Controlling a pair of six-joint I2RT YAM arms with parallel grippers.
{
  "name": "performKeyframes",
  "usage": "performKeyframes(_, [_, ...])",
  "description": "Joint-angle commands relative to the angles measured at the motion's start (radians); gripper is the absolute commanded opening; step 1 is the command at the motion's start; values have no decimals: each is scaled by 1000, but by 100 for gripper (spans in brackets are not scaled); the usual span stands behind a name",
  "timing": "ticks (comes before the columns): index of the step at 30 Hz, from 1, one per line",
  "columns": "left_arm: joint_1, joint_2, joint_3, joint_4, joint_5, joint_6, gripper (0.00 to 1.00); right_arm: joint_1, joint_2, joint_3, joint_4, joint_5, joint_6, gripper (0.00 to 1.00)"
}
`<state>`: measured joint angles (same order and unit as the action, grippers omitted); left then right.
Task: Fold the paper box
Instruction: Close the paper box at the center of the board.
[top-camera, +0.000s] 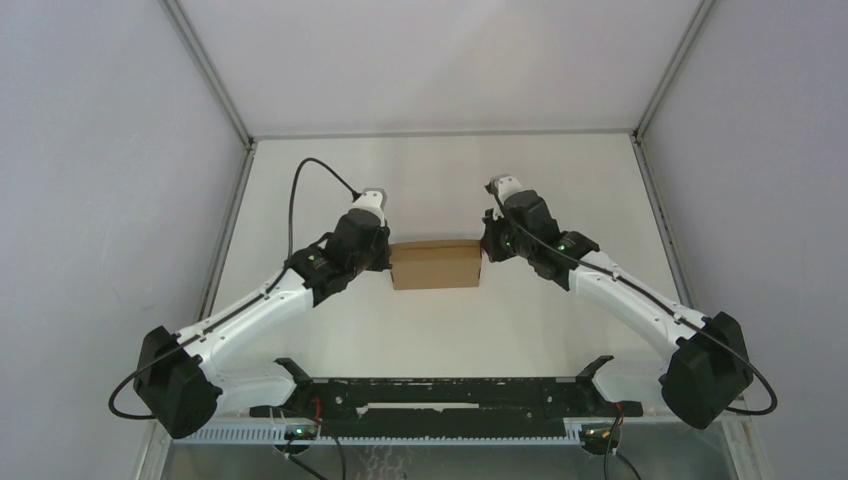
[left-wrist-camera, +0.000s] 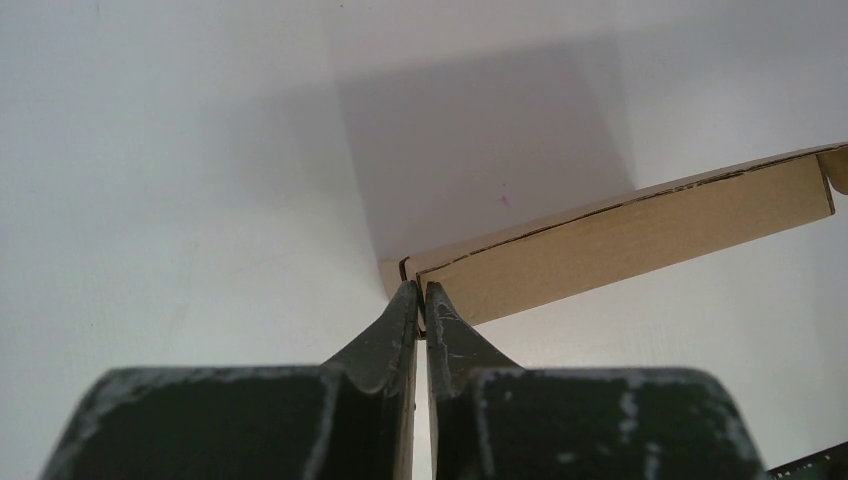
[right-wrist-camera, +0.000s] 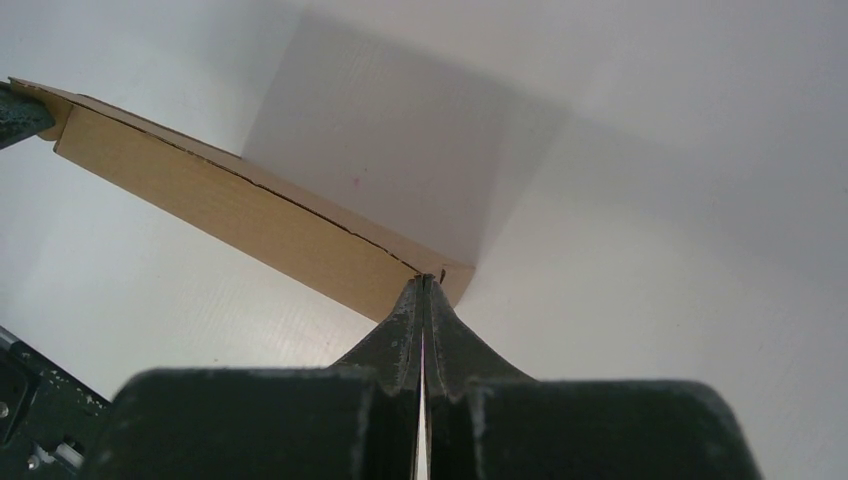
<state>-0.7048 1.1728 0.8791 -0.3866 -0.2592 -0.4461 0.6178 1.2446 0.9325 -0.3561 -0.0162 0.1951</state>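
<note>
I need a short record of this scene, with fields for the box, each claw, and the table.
object: paper box, plain brown, looks closed
left claw: shut, pinching the box's left end
right claw: shut, pinching the box's right end
position: between both claws, apparently lifted above the white table, shadow beneath

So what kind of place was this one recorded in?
Probably a lab robot test cell, not a home or workshop: a white table enclosed by plain grey walls in metal framing, with the left arm and right arm bolted at its near edge, working one paper box.
</note>
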Motion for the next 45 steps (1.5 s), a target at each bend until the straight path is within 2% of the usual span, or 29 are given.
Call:
performKeyframes(1, [-10, 7, 6, 46, 47, -23, 8, 17, 12, 47, 3, -62, 50, 0])
performKeyframes(45, [-9, 18, -8, 60, 68, -31, 8, -6, 92, 108, -52, -160, 200, 0])
